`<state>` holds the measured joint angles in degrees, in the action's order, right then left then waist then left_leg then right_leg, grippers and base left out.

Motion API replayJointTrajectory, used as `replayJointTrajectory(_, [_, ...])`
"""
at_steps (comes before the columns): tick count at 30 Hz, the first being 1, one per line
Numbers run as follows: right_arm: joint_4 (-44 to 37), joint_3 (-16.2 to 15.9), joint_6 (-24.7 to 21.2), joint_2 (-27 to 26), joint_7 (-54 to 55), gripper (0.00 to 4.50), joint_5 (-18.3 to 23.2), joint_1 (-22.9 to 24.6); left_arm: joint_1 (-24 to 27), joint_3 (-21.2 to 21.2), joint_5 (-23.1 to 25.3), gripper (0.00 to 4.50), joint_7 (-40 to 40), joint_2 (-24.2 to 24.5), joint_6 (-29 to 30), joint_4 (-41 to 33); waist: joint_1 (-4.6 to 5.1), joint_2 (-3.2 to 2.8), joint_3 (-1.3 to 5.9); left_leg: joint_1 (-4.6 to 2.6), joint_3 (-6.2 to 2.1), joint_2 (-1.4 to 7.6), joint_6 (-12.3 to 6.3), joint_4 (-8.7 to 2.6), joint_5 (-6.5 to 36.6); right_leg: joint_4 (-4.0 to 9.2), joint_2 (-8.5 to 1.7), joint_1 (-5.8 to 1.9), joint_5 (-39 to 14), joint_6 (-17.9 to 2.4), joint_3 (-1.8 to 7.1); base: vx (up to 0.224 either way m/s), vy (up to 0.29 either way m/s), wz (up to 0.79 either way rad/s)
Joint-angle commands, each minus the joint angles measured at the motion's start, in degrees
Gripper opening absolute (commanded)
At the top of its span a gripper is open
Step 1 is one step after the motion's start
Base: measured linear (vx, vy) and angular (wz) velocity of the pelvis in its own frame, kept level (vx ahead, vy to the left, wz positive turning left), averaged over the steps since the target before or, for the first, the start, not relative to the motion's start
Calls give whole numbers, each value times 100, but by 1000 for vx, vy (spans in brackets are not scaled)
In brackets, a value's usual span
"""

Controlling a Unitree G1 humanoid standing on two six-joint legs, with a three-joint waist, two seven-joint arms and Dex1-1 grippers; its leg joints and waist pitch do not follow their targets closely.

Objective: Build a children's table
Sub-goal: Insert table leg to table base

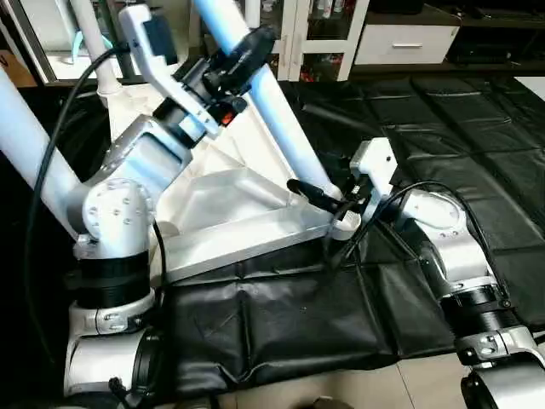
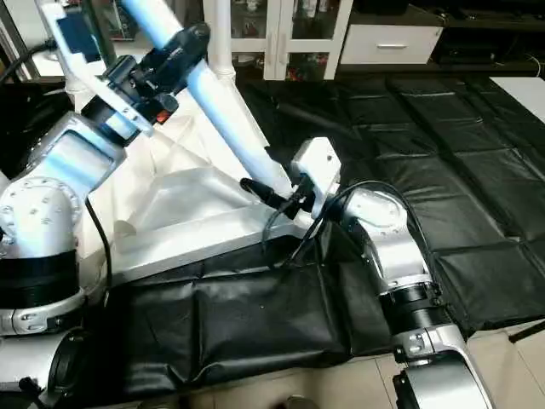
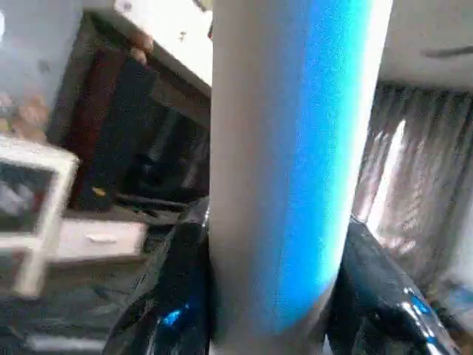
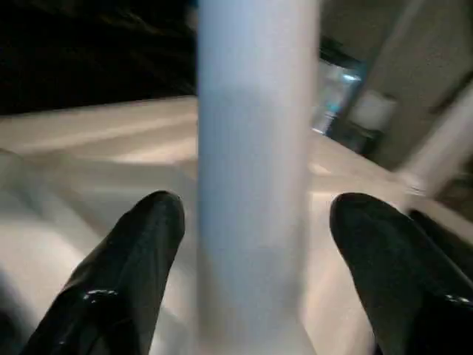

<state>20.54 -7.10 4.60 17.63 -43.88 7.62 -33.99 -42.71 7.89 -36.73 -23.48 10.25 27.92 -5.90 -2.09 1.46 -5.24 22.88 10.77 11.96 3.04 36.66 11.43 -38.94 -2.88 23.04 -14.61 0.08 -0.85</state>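
Observation:
The children's table top (image 1: 230, 204) lies upside down on the black mat, its ribbed underside facing up. A long white leg (image 1: 285, 128) leans from the near right corner socket (image 1: 345, 223) up toward the back left. My left gripper (image 1: 238, 55) is shut on this leg high up; in the left wrist view the leg (image 3: 281, 163) sits tight between the black fingers (image 3: 170, 296). Low on the leg, my right gripper (image 1: 317, 198) is open, and in its wrist view the fingers (image 4: 140, 251) stand clear on both sides of the leg (image 4: 251, 185).
Two more white legs rise at the left (image 1: 30, 145) and the back left (image 1: 89, 43). The black mat (image 1: 443, 128) spreads to the right. A white glass-door cabinet (image 1: 298, 34) and a drawer unit (image 1: 404, 43) stand behind. Bare floor (image 1: 383, 383) shows in front.

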Motion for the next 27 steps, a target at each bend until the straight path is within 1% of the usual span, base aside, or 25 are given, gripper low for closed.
replayJointTrajectory(1, [35,57,62,-76,602,382,-351,-178,65,-364,725,162,32,35,-680,-180,-3,-44,655,-123,-46,57,-532,-228,-927,251,-278,-465,2743,-1656,181,0,0,0])
replayJointTrajectory(2, [32,70,23,-155,840,390,-436,-200,90,-433,893,162,68,-16,-908,-203,13,-51,646,-124,-38,54,-493,-231,-922,250,-278,-461,2719,-1626,188,0,0,0])
replayJointTrajectory(4, [30,65,-39,-287,1185,390,-572,-226,146,-522,1048,162,98,-111,-1155,-264,10,-52,656,-127,-39,53,-427,-234,-866,242,-283,-471,2740,-1631,195,0,0,0])
replayJointTrajectory(5, [27,22,-44,-417,1466,390,-727,-237,212,-639,1220,162,107,-172,-1370,-331,11,-53,652,-125,-39,58,-415,-239,-864,241,-281,-465,2767,-1640,196,0,0,0])
replayJointTrajectory(7, [1,-64,-12,-550,1712,390,-916,-222,269,-779,1409,162,99,-186,-1557,-396,11,-60,647,-128,-40,59,-397,-248,-764,242,-274,-459,2794,-1613,196,0,0,0])
replayJointTrajectory(9, [-16,-131,31,-688,1967,390,-1088,-205,287,-815,1490,162,143,-232,-1650,-445,14,-68,620,-127,-38,56,-347,-263,-678,248,-267,-444,2713,-1595,196,0,0,0])
replayJointTrajectory(11, [-5,-150,62,-729,2054,390,-1134,-204,291,-816,1515,162,177,-254,-1707,-438,15,-72,620,-137,-39,58,-294,-269,-636,250,-264,-443,2670,-1588,196,0,0,0])
replayJointTrajectory(12, [51,-203,97,-800,2184,390,-1217,-207,292,-815,1548,162,225,-287,-1806,-426,11,-87,609,-136,-41,60,-273,-274,-599,248,-264,-436,2665,-1575,198,0,0,0])
replayJointTrajectory(14, [104,-240,101,-853,2323,390,-1299,-218,290,-828,1648,162,240,-299,-1959,-390,18,-78,607,-131,-45,57,-241,-280,-560,256,-262,-444,2645,-1547,196,0,0,0])
replayJointTrajectory(15, [191,-262,116,-905,2496,390,-1391,-250,284,-820,1725,162,254,-341,-2082,-356,27,-96,600,-132,-46,49,-206,-283,-521,258,-260,-440,2639,-1519,198,0,0,0])
replayJointTrajectory(17, [278,-274,136,-928,2570,390,-1438,-281,275,-794,1711,162,255,-393,-2104,-343,24,-99,603,-142,-46,52,-190,-282,-485,262,-259,-440,2620,-1507,198,0,0,0])
replayJointTrajectory(20, [374,-260,205,-961,2614,390,-1471,-315,272,-800,1669,162,231,-415,-2102,-332,20,-100,602,-129,-49,43,-154,-284,-473,249,-253,-450,2721,-1503,199,0,0,0])
replayJointTrajectory(21, [463,-251,265,-977,2653,390,-1491,-343,287,-809,1594,162,182,-427,-2050,-348,17,-111,601,-133,-53,48,-146,-286,-452,247,-257,-442,2707,-1491,194,0,0,0])
replayJointTrajectory(22, [480,-251,275,-979,2667,390,-1498,-347,292,-810,1576,162,171,-430,-2036,-353,23,-105,606,-133,-51,45,-142,-283,-448,244,-255,-444,2718,-1491,195,0,0,0])
replayJointTrajectory(27, [565,-264,565,-952,2690,390,-1518,-392,343,-859,1542,162,96,-404,-2024,-384,25,-97,598,-129,-50,44,-181,-282,-446,242,-253,-448,2792,-1470,198,0,0,0])
